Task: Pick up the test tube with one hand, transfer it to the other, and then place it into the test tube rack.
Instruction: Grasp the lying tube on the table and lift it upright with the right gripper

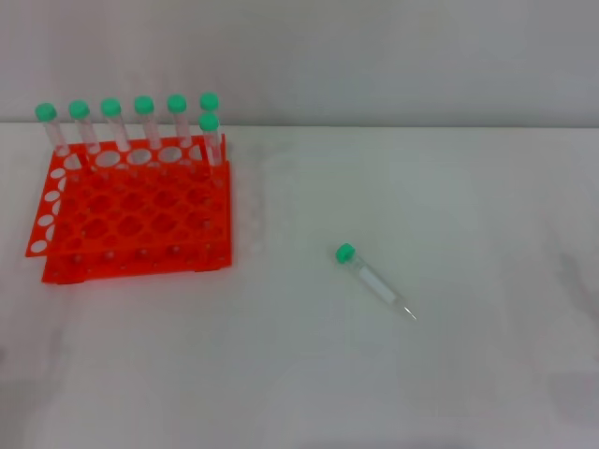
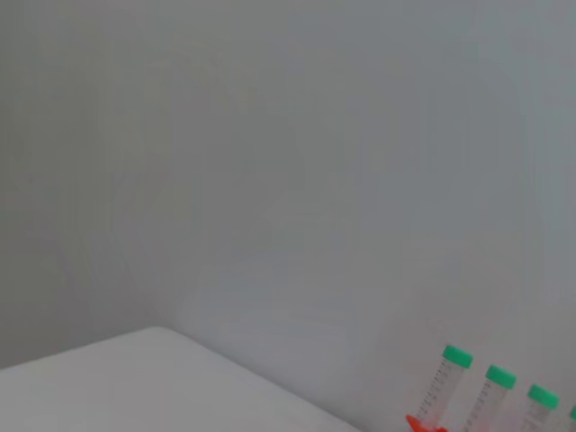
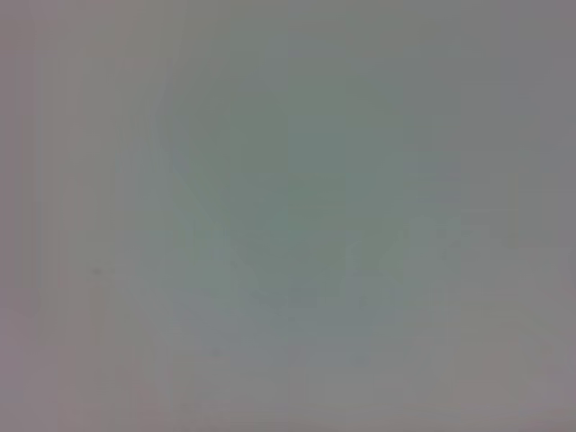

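Note:
The test tube (image 1: 374, 281) lies flat on the white table right of centre, green cap toward the far left, pointed tip toward the near right, whitish label facing up. The orange-red test tube rack (image 1: 131, 210) stands at the far left of the table; a corner of it shows in the left wrist view (image 2: 421, 425). Several green-capped tubes (image 1: 143, 126) stand upright in its back row, and four of them show in the left wrist view (image 2: 447, 382). Neither gripper nor arm shows in any view. The right wrist view shows only a blank grey surface.
A plain pale wall (image 1: 374, 56) rises behind the table's far edge. The white tabletop (image 1: 468, 393) stretches around the lying tube and in front of the rack.

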Robot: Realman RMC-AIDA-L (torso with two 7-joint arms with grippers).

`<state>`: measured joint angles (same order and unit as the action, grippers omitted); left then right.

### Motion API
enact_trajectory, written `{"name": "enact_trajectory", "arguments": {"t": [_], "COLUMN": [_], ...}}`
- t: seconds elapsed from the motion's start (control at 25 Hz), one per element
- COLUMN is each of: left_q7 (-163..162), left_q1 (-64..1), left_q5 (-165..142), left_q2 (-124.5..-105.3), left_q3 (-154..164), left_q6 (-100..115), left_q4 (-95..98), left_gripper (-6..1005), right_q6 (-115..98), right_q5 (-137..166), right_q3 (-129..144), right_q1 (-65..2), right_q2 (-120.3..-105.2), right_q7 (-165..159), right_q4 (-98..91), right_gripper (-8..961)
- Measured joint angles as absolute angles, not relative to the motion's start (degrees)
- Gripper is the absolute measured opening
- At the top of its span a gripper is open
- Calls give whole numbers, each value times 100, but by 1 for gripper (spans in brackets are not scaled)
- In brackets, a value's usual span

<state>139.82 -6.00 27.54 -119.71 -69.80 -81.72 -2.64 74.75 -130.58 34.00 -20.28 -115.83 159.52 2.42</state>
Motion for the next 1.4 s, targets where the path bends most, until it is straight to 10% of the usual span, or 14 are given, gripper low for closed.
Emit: {"name": "enact_trajectory", "arguments": {"t": [0.72, 1.12, 1.4], "left_q7": [13966, 13941, 13939], "left_q1": [-580, -636, -657], "left_q5": [2661, 2645, 2581], "left_q2": [-11989, -11984, -11980], "left_q3": [-6979, -6978, -6969], "left_q6": [-8257, -8500, -8509], "left_q4": [-305, -317, -317], "left_gripper": [848, 841, 836], "right_q6": [7713, 7043, 7168], "right_q5": [-13033, -10494, -6572], "right_q3": [4400, 6370, 6621], "right_q1": [-2087, -2163, -2572], "right_q2": [-11538, -10933, -11487], "right_q7": [14990, 8946, 5603], "right_q4": [-177, -4223, -7171], "right_gripper": [858, 854, 851]}}
